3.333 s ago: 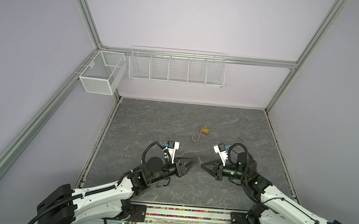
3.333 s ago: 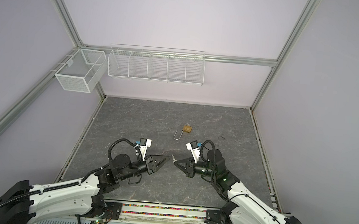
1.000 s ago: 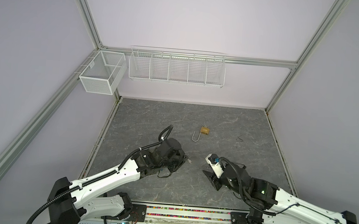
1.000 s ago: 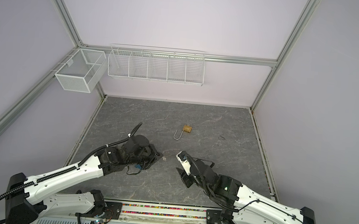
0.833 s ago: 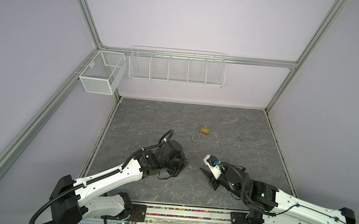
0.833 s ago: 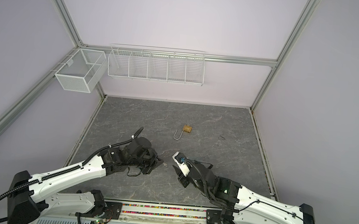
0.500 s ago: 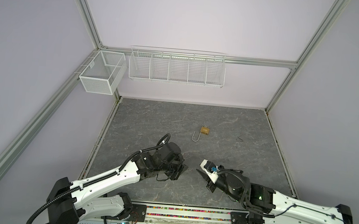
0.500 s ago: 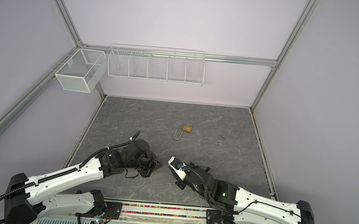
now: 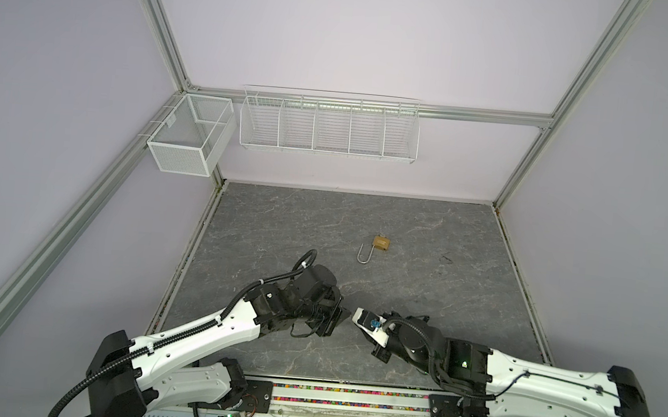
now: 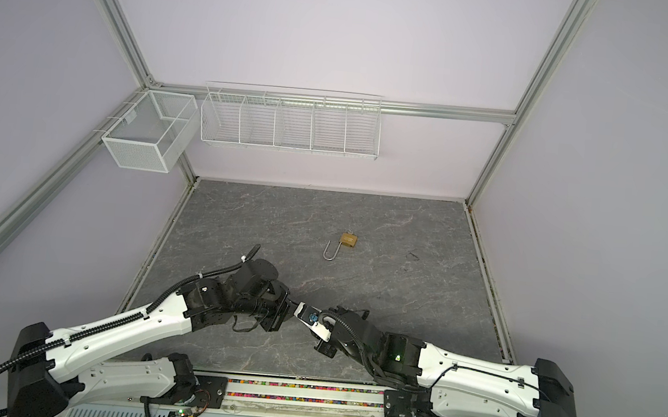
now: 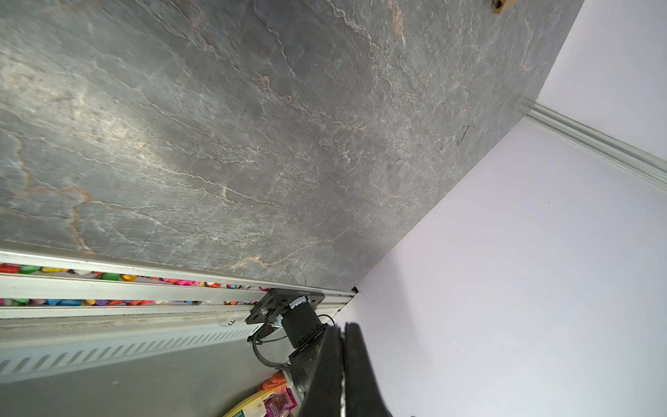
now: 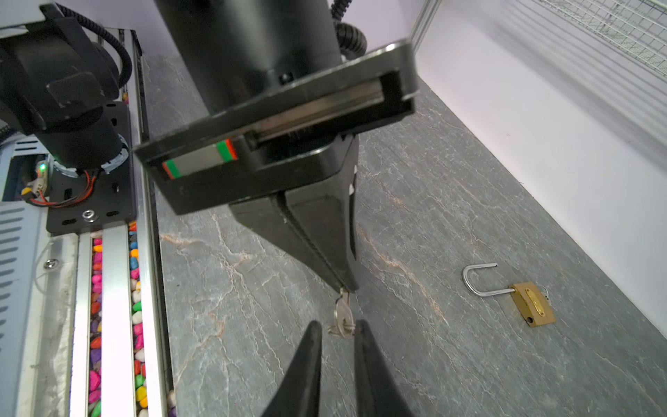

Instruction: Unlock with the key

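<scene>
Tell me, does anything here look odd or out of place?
One thing: the padlock lies flat on the table with its shackle already swung open, well away from both arms. The key is not at it; the left claw pinches it, while the right claw stands open around it.

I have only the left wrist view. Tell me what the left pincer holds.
Observer: In the right wrist view, the left pincer is shut on a key, pinched at its very tips.
Operator: Now report the right pincer.
Observer: The right pincer is open. Its fingers sit either side of that key, with a gap showing beside one of them, so it is not yet clamped.
</scene>
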Robot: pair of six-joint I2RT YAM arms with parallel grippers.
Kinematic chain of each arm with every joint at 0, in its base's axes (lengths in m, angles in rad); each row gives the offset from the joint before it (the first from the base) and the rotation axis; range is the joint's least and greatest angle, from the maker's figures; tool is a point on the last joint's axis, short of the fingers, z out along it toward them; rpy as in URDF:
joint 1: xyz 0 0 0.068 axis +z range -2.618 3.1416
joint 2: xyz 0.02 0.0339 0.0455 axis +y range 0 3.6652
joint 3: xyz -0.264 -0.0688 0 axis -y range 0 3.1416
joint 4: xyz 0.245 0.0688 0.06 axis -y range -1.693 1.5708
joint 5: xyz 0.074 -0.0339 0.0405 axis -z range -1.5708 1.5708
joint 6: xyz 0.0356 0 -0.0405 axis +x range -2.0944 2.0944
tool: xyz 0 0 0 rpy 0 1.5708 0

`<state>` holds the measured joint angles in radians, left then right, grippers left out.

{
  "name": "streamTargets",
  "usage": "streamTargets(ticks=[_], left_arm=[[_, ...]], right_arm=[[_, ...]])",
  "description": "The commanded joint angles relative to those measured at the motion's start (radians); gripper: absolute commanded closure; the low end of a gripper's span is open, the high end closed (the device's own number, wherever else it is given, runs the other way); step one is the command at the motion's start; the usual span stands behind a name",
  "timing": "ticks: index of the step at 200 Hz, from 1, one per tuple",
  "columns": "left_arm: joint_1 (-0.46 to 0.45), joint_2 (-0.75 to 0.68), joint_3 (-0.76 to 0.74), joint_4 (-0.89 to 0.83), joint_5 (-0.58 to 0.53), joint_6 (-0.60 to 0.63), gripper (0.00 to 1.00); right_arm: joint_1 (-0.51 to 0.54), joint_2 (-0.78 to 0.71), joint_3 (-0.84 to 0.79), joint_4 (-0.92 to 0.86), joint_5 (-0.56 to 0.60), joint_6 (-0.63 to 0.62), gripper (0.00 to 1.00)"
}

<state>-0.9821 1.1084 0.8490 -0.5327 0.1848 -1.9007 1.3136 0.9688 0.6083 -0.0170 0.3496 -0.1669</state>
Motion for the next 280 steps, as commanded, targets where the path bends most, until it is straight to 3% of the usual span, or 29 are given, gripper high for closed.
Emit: streamTargets(ticks=[1, 128, 138, 155, 174, 226, 280], left_arm=[[-0.004, -0.017, 0.019, 0.018, 0.013, -0.026, 1.00], [-0.004, -0.050, -0.011, 0.028, 0.014, -0.035, 1.00], [-0.003, -0.056, -0.013, 0.019, 0.009, -0.037, 1.00], [-0.001, -0.064, -0.024, 0.010, -0.001, -0.044, 1.00], [0.001, -0.068, -0.037, 0.008, -0.005, -0.050, 1.00], [0.004, -0.072, -0.044, -0.032, -0.027, -0.047, 1.00], [0.009, -0.063, -0.030, 0.000, -0.003, -0.039, 1.00]], right_arm=[[0.007, 0.021, 0.025, 0.024, -0.018, -0.028, 0.83], [0.006, 0.112, 0.051, 0.048, 0.090, -0.059, 0.90], [0.007, 0.101, 0.050, 0.046, 0.100, -0.061, 0.86], [0.006, 0.066, 0.045, 0.034, 0.087, -0.059, 0.67], [0.007, 0.008, 0.039, 0.015, 0.069, -0.056, 0.62], [0.008, -0.076, 0.030, -0.024, 0.056, -0.078, 0.69], [0.008, 0.040, 0.054, 0.015, 0.034, -0.118, 0.75]])
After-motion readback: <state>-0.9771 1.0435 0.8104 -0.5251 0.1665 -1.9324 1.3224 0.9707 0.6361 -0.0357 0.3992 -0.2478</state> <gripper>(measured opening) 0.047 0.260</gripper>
